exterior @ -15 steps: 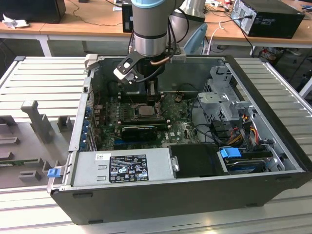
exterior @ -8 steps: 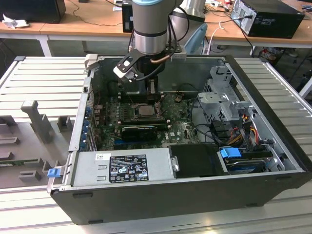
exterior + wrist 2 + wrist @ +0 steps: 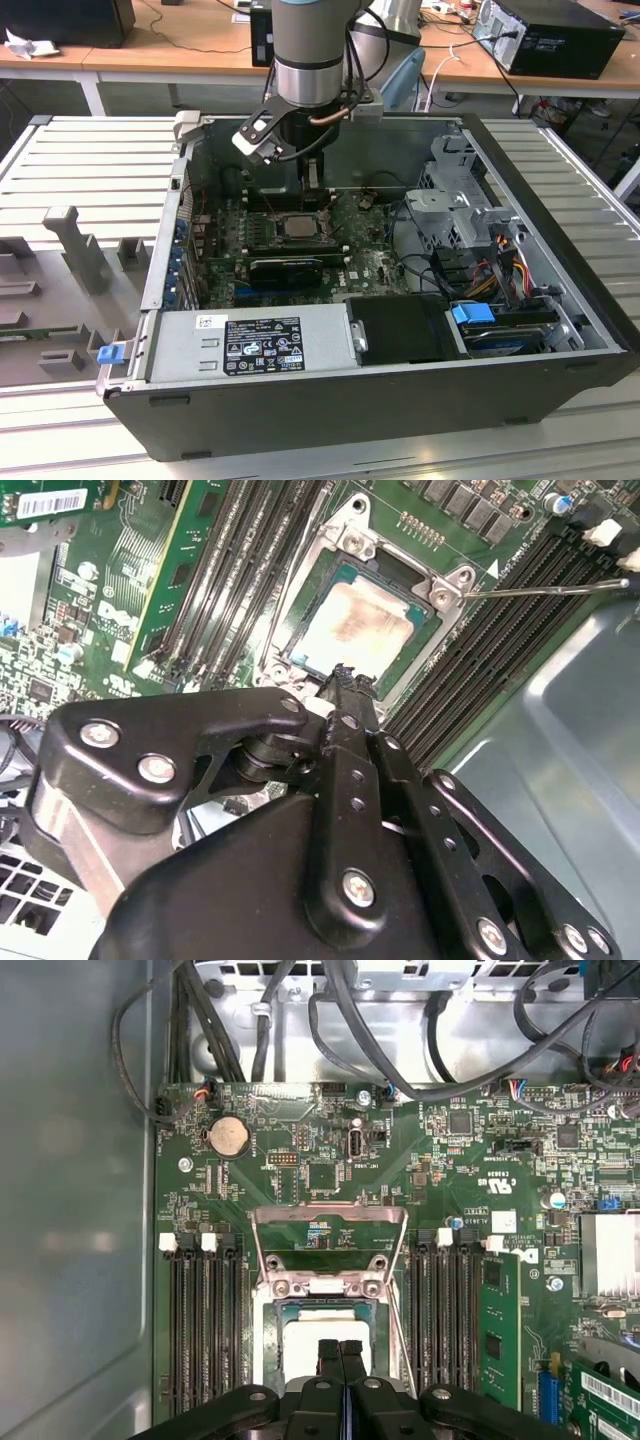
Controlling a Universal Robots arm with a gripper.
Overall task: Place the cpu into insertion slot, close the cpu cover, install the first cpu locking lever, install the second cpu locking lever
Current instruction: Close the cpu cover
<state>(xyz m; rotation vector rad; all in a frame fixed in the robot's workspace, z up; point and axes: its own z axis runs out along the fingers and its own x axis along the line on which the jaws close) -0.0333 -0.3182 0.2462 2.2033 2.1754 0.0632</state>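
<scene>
The cpu [image 3: 312, 1332] lies flat in the insertion slot [image 3: 325, 1286], its dull metal top facing up; the second wrist view shows the cpu [image 3: 355, 630] inside the slot's silvery rim [image 3: 352, 542]. The cpu cover [image 3: 328, 1213] is swung open, its windowed frame lying back off the slot over the green board. A thin locking lever [image 3: 545, 588] sticks out sideways from the slot's corner. My gripper [image 3: 340, 1348] hangs just above the cpu's near edge, fingers shut together with nothing between them. From the exterior view, the gripper [image 3: 311, 187] reaches down into the case just behind the insertion slot [image 3: 297, 225].
Black memory slots [image 3: 200, 1330] flank the slot on both sides, and a memory stick [image 3: 493, 1325] stands in one. Cables [image 3: 400, 1050] hang across the board's far end. The power supply [image 3: 260, 342], drive cage [image 3: 465, 205] and case walls [image 3: 160, 250] hem the board in.
</scene>
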